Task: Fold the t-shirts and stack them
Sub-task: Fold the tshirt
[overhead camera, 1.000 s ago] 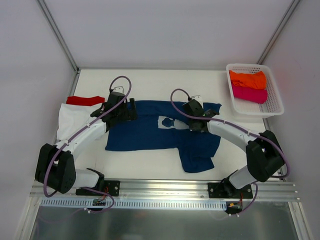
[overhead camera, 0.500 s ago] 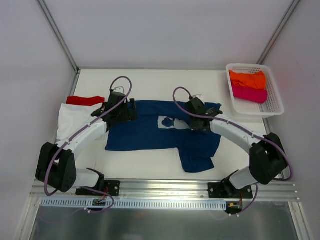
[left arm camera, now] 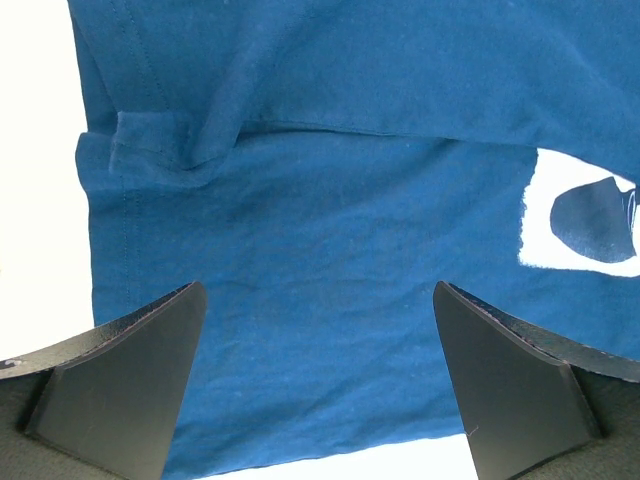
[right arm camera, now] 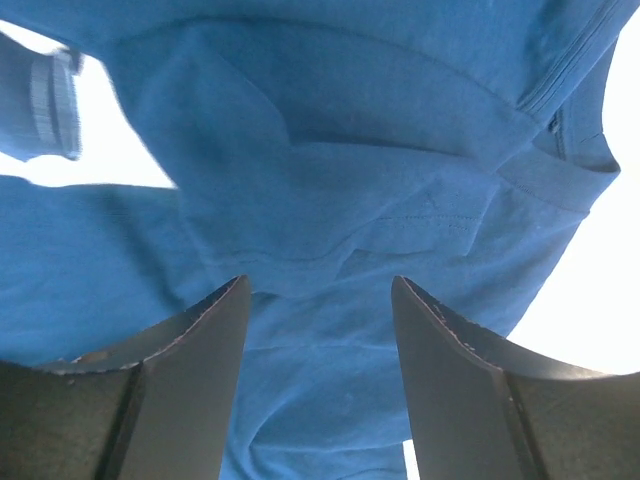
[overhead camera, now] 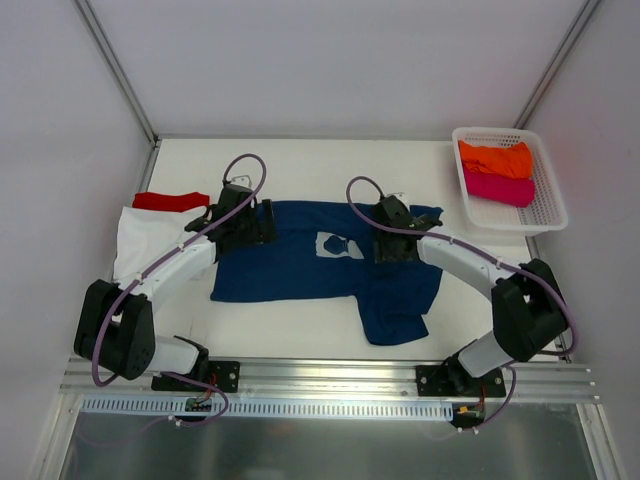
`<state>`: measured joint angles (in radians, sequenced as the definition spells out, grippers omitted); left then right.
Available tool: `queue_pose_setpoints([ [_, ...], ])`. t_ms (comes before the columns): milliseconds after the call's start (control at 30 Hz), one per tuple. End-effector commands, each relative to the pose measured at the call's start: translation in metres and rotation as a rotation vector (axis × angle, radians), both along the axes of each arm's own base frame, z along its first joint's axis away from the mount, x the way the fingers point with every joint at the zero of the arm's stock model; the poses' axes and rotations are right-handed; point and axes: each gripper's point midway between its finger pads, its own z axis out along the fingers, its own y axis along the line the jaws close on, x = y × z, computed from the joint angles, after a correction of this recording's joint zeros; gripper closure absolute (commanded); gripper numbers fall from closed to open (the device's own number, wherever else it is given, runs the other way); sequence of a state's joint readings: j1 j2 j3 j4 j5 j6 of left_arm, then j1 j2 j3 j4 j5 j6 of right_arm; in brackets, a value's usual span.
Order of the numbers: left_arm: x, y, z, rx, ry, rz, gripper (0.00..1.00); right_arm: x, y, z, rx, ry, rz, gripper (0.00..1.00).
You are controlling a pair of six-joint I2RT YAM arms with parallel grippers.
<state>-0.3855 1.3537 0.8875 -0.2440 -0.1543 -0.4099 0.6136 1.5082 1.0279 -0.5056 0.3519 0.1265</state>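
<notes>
A navy t-shirt [overhead camera: 300, 270] with a white chest print [overhead camera: 338, 244] lies partly folded in the middle of the table. Its right part is bunched and hangs toward the near edge. My left gripper [overhead camera: 264, 218] hovers open over the shirt's left part [left arm camera: 330, 200], with nothing between its fingers [left arm camera: 130, 370]. My right gripper [overhead camera: 386, 250] is open just above the creased cloth [right arm camera: 330, 200] right of the print, its fingers [right arm camera: 190, 370] apart and clamping nothing. A white t-shirt [overhead camera: 140, 240] and a red one [overhead camera: 170, 201] lie at the left.
A white mesh basket [overhead camera: 552, 205] stands at the back right, holding an orange t-shirt [overhead camera: 495, 158] and a magenta one [overhead camera: 498, 187]. Metal frame posts rise at both back corners, and a rail runs along the near edge.
My right gripper was shut on the navy cloth and has opened, letting it go. The left arm has barely moved.
</notes>
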Motion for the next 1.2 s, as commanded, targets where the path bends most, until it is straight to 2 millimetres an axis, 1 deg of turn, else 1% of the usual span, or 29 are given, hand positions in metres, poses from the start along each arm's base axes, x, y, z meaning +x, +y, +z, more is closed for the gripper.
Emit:
queue_pose_setpoints([
  [0, 0.006, -0.008, 0.010, -0.019, -0.026, -0.031, 0.01, -0.001, -0.007, -0.010, -0.033, 0.014, -0.026, 0.38],
  [67, 0.006, -0.007, 0.009, -0.016, -0.024, -0.030, 0.01, -0.001, -0.003, -0.005, 0.000, -0.009, -0.018, 0.38],
  [100, 0.006, -0.007, 0.009, -0.015, -0.026, -0.030, 0.01, -0.001, -0.004, -0.005, 0.004, -0.020, -0.021, 0.38],
  [133, 0.007, -0.007, 0.009, -0.016, -0.024, -0.028, 0.01, 0.000, -0.006, 0.001, 0.005, -0.041, -0.029, 0.38],
  [233, 0.006, -0.008, 0.009, -0.024, -0.021, -0.030, 0.01, 0.004, -0.012, 0.008, -0.019, -0.075, -0.041, 0.38],
  [300, 0.006, -0.009, 0.008, -0.026, -0.017, -0.028, 0.01, 0.007, -0.009, 0.009, -0.009, -0.075, -0.026, 0.39],
  [333, 0.007, -0.009, 0.007, -0.024, -0.014, -0.029, 0.01, 0.007, -0.007, 0.008, -0.008, -0.068, -0.027, 0.39],
  [467, 0.008, -0.010, 0.006, -0.024, -0.014, -0.032, 0.01, 0.006, -0.005, -0.011, -0.012, -0.023, -0.048, 0.41],
  [533, 0.008, -0.008, 0.005, -0.014, -0.013, -0.023, 0.01, 0.012, -0.012, -0.011, -0.046, -0.053, -0.076, 0.42],
  [600, 0.014, -0.006, 0.010, -0.003, -0.031, -0.011, 0.01, 0.021, -0.015, -0.009, -0.072, -0.075, -0.095, 0.45],
  [633, 0.017, -0.004, 0.010, 0.009, -0.032, -0.003, 0.01, 0.030, -0.014, -0.003, -0.065, -0.091, -0.103, 0.50],
  [667, 0.023, -0.007, 0.018, 0.004, -0.051, -0.006, 0.01, 0.035, -0.011, 0.000, -0.050, -0.101, -0.101, 0.53],
  [700, 0.027, -0.008, 0.021, 0.004, -0.058, -0.004, 0.03, 0.040, -0.010, 0.000, -0.044, -0.105, -0.105, 0.55],
  [733, 0.030, -0.009, 0.020, 0.006, -0.053, -0.006, 0.07, 0.048, -0.006, 0.008, -0.029, -0.126, -0.107, 0.61],
  [767, 0.038, -0.012, 0.028, -0.003, -0.077, -0.005, 0.22, 0.054, -0.008, 0.008, -0.029, -0.126, -0.117, 0.64],
  [800, 0.043, -0.013, 0.025, 0.005, -0.072, -0.009, 0.37, 0.060, -0.010, 0.009, -0.026, -0.127, -0.125, 0.77],
  [833, 0.047, -0.013, 0.025, 0.010, -0.073, -0.004, 0.59, 0.066, -0.012, 0.010, -0.022, -0.127, -0.133, 0.86],
  [867, 0.057, -0.012, 0.035, 0.009, -0.097, 0.012, 0.78, 0.075, -0.011, 0.016, -0.002, -0.131, -0.133, 0.94],
  [900, 0.062, -0.011, 0.029, 0.021, -0.083, 0.018, 1.00, 0.083, -0.021, 0.011, -0.002, -0.118, -0.162, 1.00],
  [933, 0.072, -0.010, 0.036, 0.023, -0.102, 0.031, 1.00, 0.088, -0.026, 0.010, 0.000, -0.114, -0.172, 1.00],
  [967, 0.077, -0.005, 0.036, 0.033, -0.103, 0.047, 1.00, 0.096, -0.028, 0.014, 0.006, -0.117, -0.169, 0.99],
  [1000, 0.082, -0.001, 0.027, 0.047, -0.083, 0.061, 1.00, 0.103, -0.039, 0.014, 0.003, -0.114, -0.192, 0.99],
  [1033, 0.089, 0.001, 0.029, 0.046, -0.088, 0.072, 1.00, 0.106, -0.045, 0.007, -0.010, -0.093, -0.202, 0.99],
  [1067, 0.092, 0.003, 0.026, 0.045, -0.080, 0.083, 1.00, 0.109, -0.047, 0.004, -0.005, -0.079, -0.201, 0.99],
  [1100, 0.095, 0.010, 0.013, 0.048, -0.041, 0.103, 1.00, 0.117, -0.056, 0.008, -0.003, -0.081, -0.221, 0.99],
  [1133, 0.099, 0.013, 0.012, 0.046, -0.034, 0.113, 1.00, 0.119, -0.059, -0.001, -0.015, -0.057, -0.225, 1.00],
  [1167, 0.101, 0.016, 0.007, 0.049, -0.016, 0.125, 1.00, 0.121, -0.062, -0.005, -0.018, -0.039, -0.224, 0.99],
])
